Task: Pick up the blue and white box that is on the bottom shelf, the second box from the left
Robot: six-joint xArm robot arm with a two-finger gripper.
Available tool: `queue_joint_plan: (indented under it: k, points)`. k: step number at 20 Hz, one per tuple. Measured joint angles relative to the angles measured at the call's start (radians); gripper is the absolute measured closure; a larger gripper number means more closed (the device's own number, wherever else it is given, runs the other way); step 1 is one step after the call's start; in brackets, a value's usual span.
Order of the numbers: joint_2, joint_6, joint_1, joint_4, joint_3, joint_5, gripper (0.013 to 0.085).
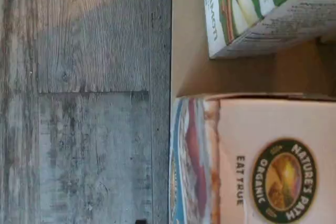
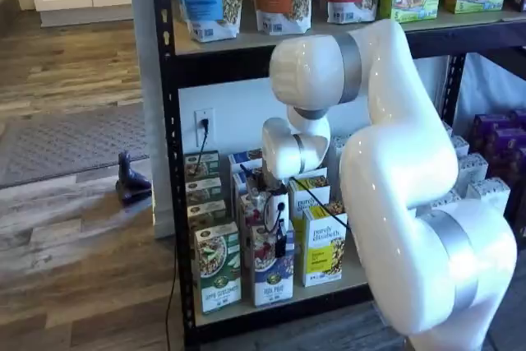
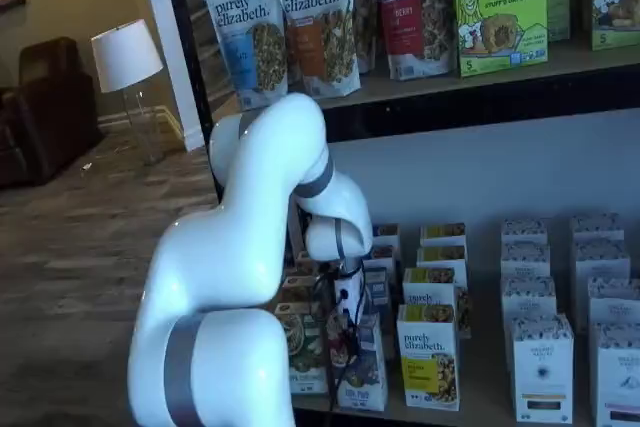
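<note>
The wrist view looks straight down, close above the blue and white box (image 1: 262, 161). Both shelf views face the bottom shelf (image 2: 329, 285) from the front, farther back, sharing that box.

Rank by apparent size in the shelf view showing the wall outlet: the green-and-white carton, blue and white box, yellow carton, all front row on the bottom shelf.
1. Green-and-white carton, unobstructed.
2. Yellow carton.
Blue and white box: unsure, since the arm's cable and gripper partly cover it; it looks much like the green-and-white one.

A green-and-white carton (image 2: 217, 275) and yellow carton (image 2: 323, 246) stand below granola pouches (image 3: 325, 22); labels perhaps blurred.
</note>
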Motion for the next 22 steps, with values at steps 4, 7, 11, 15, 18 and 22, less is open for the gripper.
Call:
queue_joint_plan:
  k: [4,7,11,15,18,22]
  points:
    - [0.012,0.000,0.003,0.004,-0.007,-0.003,0.0130]
    - [0.019,0.002,0.006,0.005,-0.011,-0.008,0.0130]
    - [0.025,-0.007,0.008,0.017,-0.014,-0.014,0.0130]
    - [0.028,-0.015,0.009,0.027,-0.016,-0.013,0.0210]
    - [0.029,-0.017,0.010,0.030,-0.014,-0.017,0.0290]
    - [0.027,-0.006,0.010,0.018,-0.009,-0.029,0.0290]
